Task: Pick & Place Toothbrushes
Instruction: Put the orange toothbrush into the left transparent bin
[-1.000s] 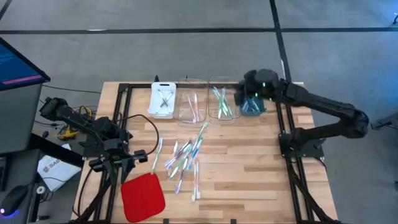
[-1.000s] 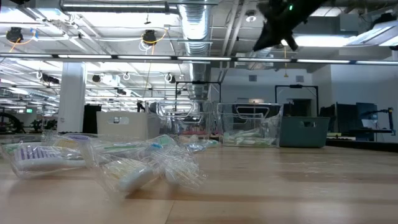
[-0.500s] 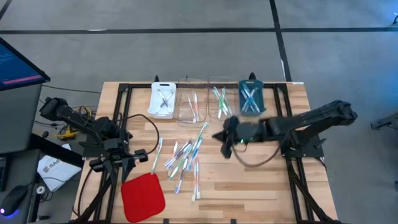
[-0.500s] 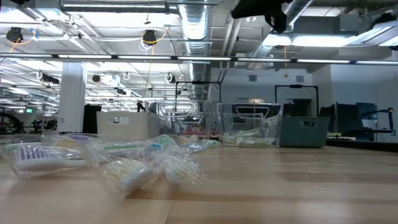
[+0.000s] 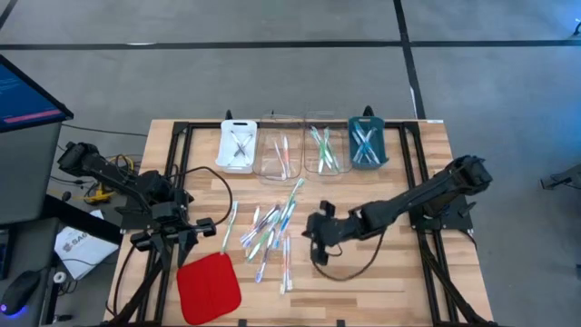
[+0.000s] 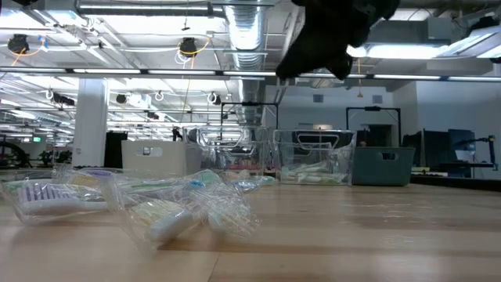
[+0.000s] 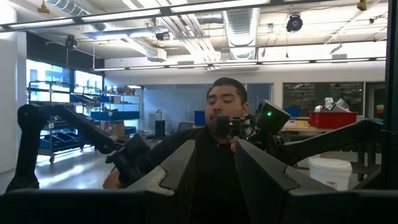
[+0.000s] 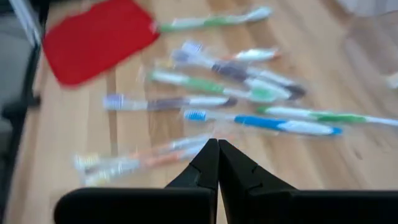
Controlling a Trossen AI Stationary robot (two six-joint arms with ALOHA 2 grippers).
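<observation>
So the toothbrushes [image 5: 270,227] are lying in a loose heap in the middle of the table [image 5: 363,272], overlapping each other at odd angles, and a few more are already sorted into the row of trays [image 5: 304,145] at the far edge. My read is they'll be light, stiff and a bit slick, and from the low view they look wrapped in clear film, so I'd expect them to skid or spin if you pinch near an end. Going for mid-handle seems safest, and picking one on the outer edge of the pile so the neighbours don't get dragged along. The right gripper [image 5: 318,238] hovers just beside the pile on its right side, above the table, and in its wrist view the fingertips are pressed together with nothing between them, pointing at a blue brush [image 8: 264,122] and an orange one [image 8: 140,156] just ahead. It would need to spread its fingers before dropping onto one. The left gripper [image 5: 172,238] is parked off at the left edge near the red pad [image 5: 208,284], fingers slightly parted and holding nothing
</observation>
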